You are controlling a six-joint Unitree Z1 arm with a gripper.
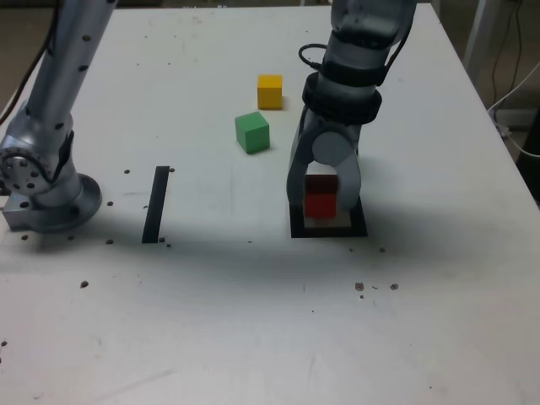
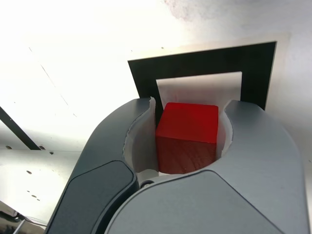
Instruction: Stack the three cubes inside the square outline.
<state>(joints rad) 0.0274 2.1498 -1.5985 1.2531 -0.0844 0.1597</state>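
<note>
My gripper (image 1: 321, 201) is shut on the red cube (image 1: 321, 197), pointing down over the square outline (image 1: 329, 229) of black tape. In the wrist view the red cube (image 2: 187, 124) sits clamped between both grey fingers (image 2: 253, 141), with the square outline (image 2: 204, 66) and its white centre just beyond it. I cannot tell whether the cube touches the table. The green cube (image 1: 252, 132) and the yellow cube (image 1: 270, 91) lie loose on the table behind, to the exterior view's left of the arm.
A straight black tape strip (image 1: 156, 203) lies on the white table (image 1: 253, 321) toward the exterior view's left. The arm's grey base (image 1: 46, 190) stands at the far left edge. Cables hang past the table's right edge.
</note>
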